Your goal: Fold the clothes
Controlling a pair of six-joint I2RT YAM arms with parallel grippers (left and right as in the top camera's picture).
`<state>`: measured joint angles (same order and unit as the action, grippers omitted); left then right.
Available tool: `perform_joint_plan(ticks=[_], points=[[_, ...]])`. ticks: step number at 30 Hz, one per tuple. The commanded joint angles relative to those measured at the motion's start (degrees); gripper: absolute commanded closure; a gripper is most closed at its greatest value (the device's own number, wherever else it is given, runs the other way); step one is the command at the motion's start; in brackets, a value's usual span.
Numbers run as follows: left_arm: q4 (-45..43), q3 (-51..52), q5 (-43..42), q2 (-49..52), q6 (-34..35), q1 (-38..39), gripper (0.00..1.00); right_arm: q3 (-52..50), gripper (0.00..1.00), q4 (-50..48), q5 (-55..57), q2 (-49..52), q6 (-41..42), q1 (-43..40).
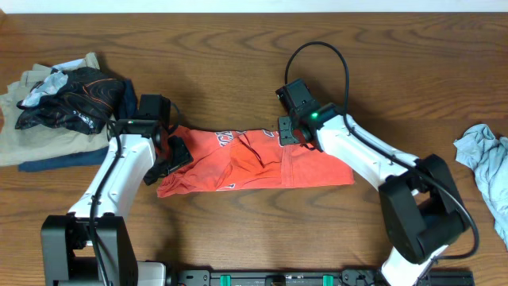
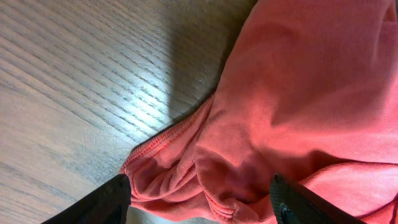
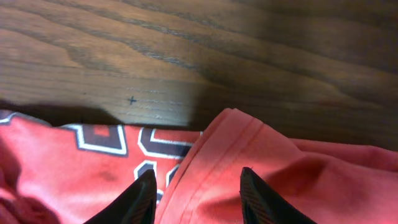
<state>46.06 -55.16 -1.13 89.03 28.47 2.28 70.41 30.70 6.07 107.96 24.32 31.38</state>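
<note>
The coral-red T-shirt (image 1: 262,163) lies folded into a long strip across the table's middle, its white-and-dark lettering showing at the top. My left gripper (image 1: 168,155) is open over the shirt's bunched left end (image 2: 205,180); the fingers straddle the folds without closing. My right gripper (image 1: 290,131) is open just above the shirt's top edge, its fingers on either side of a hemmed fold (image 3: 205,180) beside the lettering (image 3: 118,140).
A pile of clothes, tan, dark blue and black (image 1: 63,103), sits at the back left. A light blue-grey garment (image 1: 486,159) lies at the right edge. Bare wood lies behind and in front of the shirt.
</note>
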Motion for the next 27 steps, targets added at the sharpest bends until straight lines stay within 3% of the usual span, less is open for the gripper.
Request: perform_joint_plan(ticks=[1,7,14,27], points=[[0.2,-0.6,0.2,-0.3,-0.3,-0.3,0.27,0.1,0.58,-0.6,1.0,2.9,2.1,0.6],[0.2,-0.6,0.2,-0.3,-0.3,-0.3,0.27,0.1,0.64,-0.6,1.0,4.7,2.9,0.6],[0.2,-0.6,0.2,-0.3,-0.3,-0.3,0.27,0.1,0.98,-0.3,1.0,5.1,2.9,0.6],[0.2,-0.6,0.2,-0.3,-0.3,-0.3,0.27,1.0,0.99,1.2,-2.3,-2.9,-0.7,0.2]])
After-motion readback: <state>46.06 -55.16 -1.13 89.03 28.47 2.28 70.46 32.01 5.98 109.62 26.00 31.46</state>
